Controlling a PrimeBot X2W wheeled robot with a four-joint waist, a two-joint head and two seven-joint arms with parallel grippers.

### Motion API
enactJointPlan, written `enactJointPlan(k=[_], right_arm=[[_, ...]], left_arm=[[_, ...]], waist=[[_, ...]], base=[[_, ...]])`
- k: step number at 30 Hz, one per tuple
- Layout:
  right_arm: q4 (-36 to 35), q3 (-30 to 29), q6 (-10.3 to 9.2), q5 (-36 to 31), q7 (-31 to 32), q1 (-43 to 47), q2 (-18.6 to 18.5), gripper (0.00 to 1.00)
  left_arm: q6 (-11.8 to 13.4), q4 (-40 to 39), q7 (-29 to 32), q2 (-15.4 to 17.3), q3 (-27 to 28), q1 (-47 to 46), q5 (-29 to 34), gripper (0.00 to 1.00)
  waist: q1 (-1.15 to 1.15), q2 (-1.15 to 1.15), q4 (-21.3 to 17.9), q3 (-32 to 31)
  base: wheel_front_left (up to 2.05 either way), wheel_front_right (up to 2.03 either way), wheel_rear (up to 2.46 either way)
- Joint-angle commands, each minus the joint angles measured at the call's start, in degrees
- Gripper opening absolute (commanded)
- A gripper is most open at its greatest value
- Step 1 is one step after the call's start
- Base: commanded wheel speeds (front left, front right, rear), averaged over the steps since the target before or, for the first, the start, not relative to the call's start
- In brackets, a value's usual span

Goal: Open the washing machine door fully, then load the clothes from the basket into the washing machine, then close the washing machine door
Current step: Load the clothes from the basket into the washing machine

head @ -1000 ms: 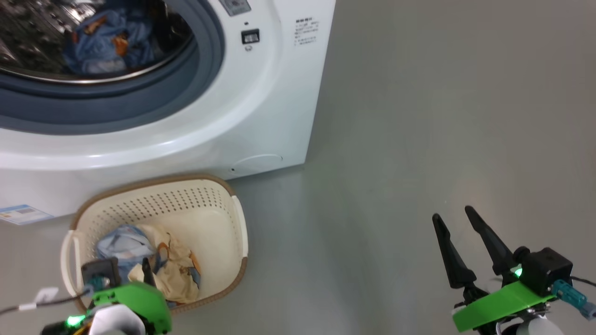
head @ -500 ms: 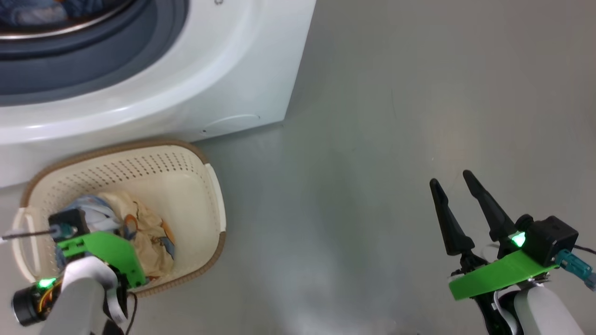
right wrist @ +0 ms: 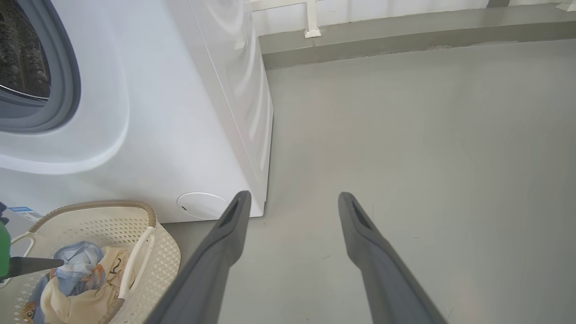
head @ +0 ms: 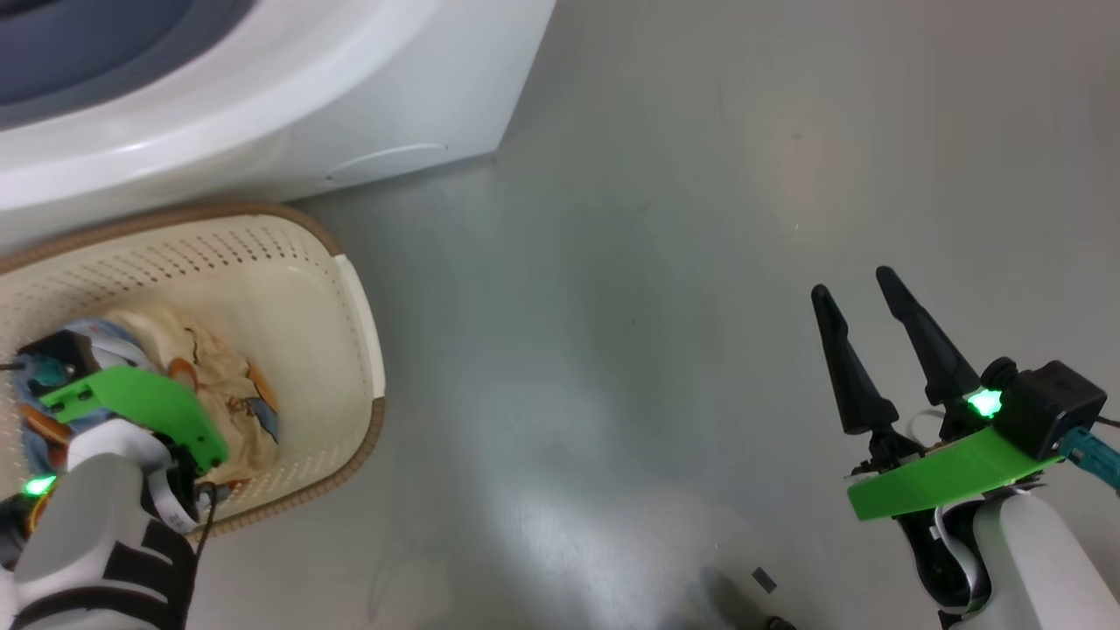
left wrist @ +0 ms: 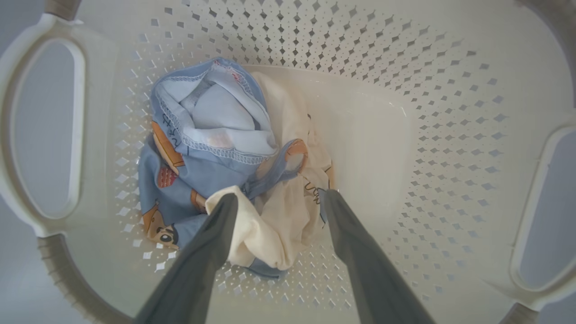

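The cream basket (head: 354, 297) stands on the floor in front of the white washing machine (head: 262, 114). The clothes (head: 223, 394) lie in it: a light blue bear-print garment (left wrist: 211, 135) and a cream cloth (left wrist: 279, 225). My left gripper (left wrist: 280, 195) reaches down into the basket, open, its fingertips either side of the cream cloth with nothing gripped. My right gripper (head: 850, 283) hangs open and empty over bare floor at the right, well away from the basket (right wrist: 148, 234). The machine's opening (right wrist: 27, 67) shows its blue-grey gasket. The washing machine door is out of view.
Open grey floor (head: 656, 306) stretches right of the machine and basket. A low grey kerb (right wrist: 405, 31) runs along the far wall. A small dark scrap (head: 763, 577) lies on the floor near my base. A round cover (right wrist: 200, 204) sits low on the machine front.
The head camera has tipped downward, so the machine slid up and left in view. My left gripper has gone lower into the basket, over the clothes. The right gripper stays open.
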Motion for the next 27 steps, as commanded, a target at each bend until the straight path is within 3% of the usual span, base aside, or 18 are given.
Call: enactJointPlan(k=[1, 27], right_arm=[[-1.4, 1.0, 0.09, 1.1, -0.4, 0.0, -1.0, 1.00], [-2.7, -1.1, 0.09, 3.1, -0.4, -2.1, -2.8, 1.00]], left_arm=[[0.5, 0.3, -0.5, 2.5, 1.3, -0.4, 0.0, 1.00], [3.0, 8.7, -7.7, 5.1, 4.0, -12.7, -3.9, 1.00]], waist=[[0.00, 0.00, -0.9, 2.3], [0.00, 0.00, -2.6, 14.7]], base=[[0.00, 0.00, 0.00], [0.00, 0.00, 0.00]])
